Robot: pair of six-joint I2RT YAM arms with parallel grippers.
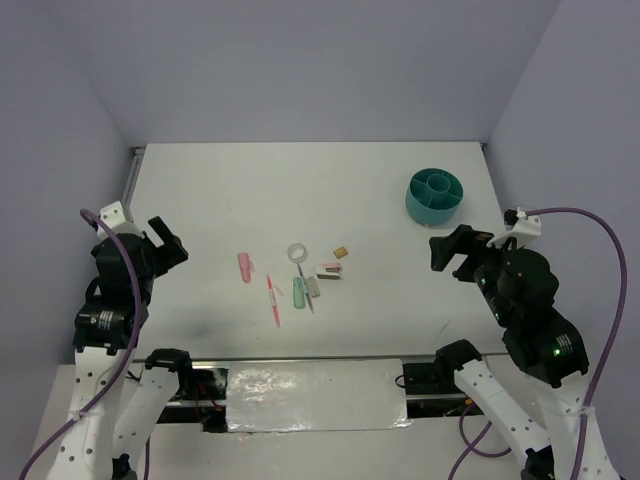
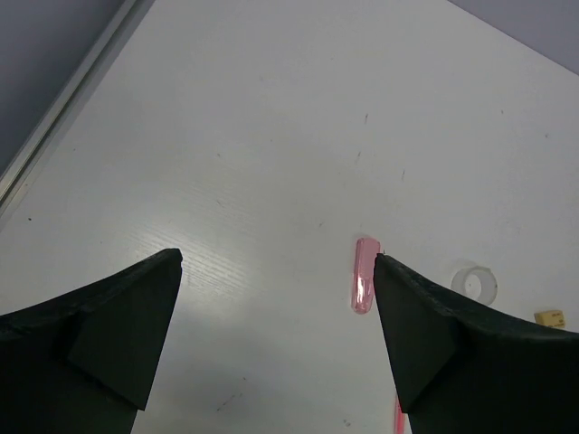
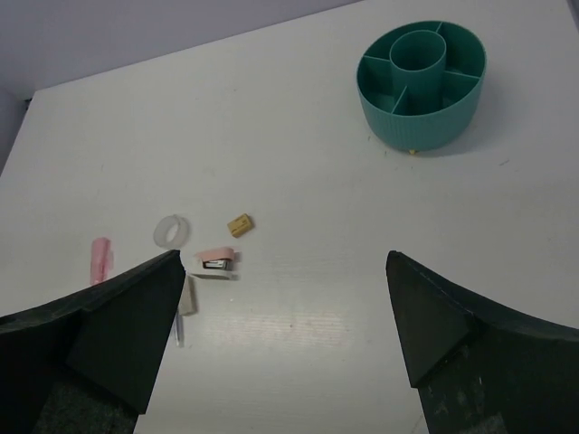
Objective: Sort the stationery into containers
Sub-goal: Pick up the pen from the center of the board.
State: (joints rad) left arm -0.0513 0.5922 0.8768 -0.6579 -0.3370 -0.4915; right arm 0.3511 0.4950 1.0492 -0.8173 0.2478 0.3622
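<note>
The stationery lies in a loose cluster mid-table: a short pink stub (image 1: 244, 266), a thin pink pen (image 1: 272, 300), a mint-green stub (image 1: 298, 292), a white tape ring (image 1: 297, 251), a tan block (image 1: 341, 251), a grey block (image 1: 313, 286) and a small pink-and-white stapler (image 1: 329, 269). The round teal container (image 1: 435, 195) with inner dividers stands at the far right. My left gripper (image 1: 172, 238) hovers open, left of the cluster, holding nothing. My right gripper (image 1: 452, 250) hangs open below the container, also holding nothing. The left wrist view shows the pink stub (image 2: 364, 274) beside the right finger.
A metal rail (image 1: 132, 180) runs along the table's left edge. Grey walls close in the back and both sides. Purple cables loop off both arms. The arm bases and a taped strip (image 1: 315, 395) sit at the near edge.
</note>
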